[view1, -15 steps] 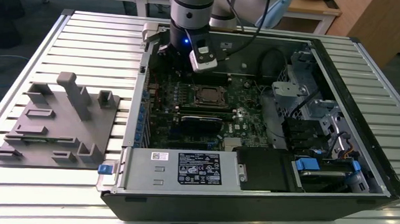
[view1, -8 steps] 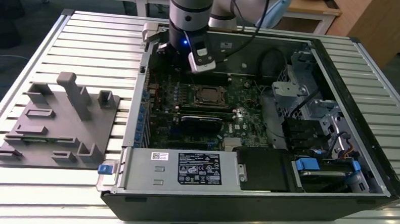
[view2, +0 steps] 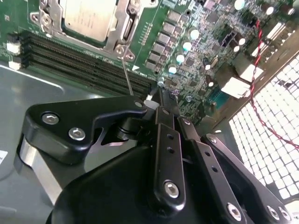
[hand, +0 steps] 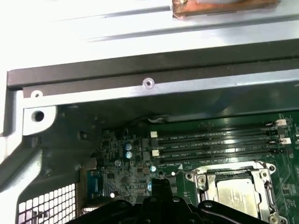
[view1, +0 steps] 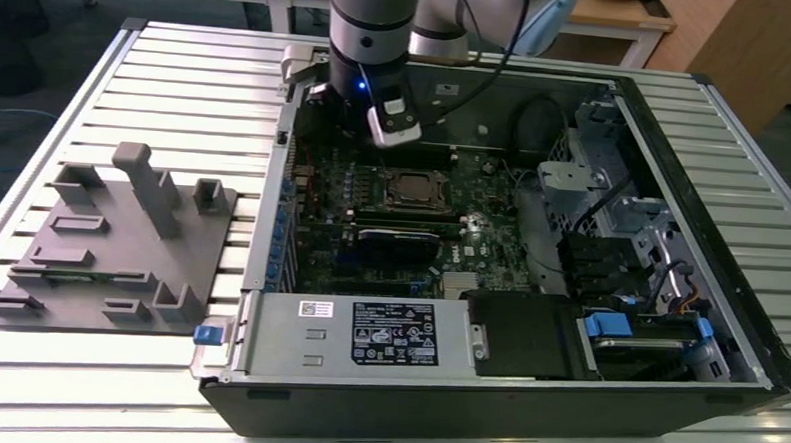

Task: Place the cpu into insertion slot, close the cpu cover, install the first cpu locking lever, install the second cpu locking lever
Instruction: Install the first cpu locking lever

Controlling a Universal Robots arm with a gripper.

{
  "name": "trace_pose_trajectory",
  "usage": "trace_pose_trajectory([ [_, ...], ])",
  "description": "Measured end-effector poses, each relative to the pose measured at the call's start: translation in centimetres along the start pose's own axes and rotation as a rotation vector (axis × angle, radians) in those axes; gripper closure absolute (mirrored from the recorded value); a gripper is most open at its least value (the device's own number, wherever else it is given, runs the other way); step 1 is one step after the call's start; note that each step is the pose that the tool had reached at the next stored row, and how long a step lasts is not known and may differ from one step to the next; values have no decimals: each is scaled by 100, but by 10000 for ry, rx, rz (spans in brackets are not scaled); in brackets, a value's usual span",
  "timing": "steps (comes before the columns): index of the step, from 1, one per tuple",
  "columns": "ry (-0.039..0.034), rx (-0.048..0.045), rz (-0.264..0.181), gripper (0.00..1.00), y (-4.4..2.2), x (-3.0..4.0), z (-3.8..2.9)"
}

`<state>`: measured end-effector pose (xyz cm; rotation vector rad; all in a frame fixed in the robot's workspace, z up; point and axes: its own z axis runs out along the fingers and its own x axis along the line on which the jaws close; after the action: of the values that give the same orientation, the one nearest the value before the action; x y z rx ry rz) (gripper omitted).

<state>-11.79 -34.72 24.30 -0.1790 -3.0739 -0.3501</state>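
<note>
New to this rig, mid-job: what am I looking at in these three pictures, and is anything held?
The exterior view looks down on a slatted table with an open computer case and, at that view's left, a grey plastic fixture. The grey column from above is the robot arm; its gripper hangs over the green motherboard, close to the cpu. Both wrist views come from cameras on the arm, looking past the black gripper at the board. There the cpu cover frames the cpu, and a thin metal rod reaches from the cover's corner toward the gripper. Nothing is held.
</note>
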Motion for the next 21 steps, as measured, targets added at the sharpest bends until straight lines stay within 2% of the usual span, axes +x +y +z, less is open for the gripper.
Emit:
trace_pose_trajectory([
  [7, 85, -707, -20, 90, -21, 5, -3],
  [9, 89, -745, -20, 90, -20, 3, -1],
  [21, 89, -745, -21, 90, -7, -124, 6],
])
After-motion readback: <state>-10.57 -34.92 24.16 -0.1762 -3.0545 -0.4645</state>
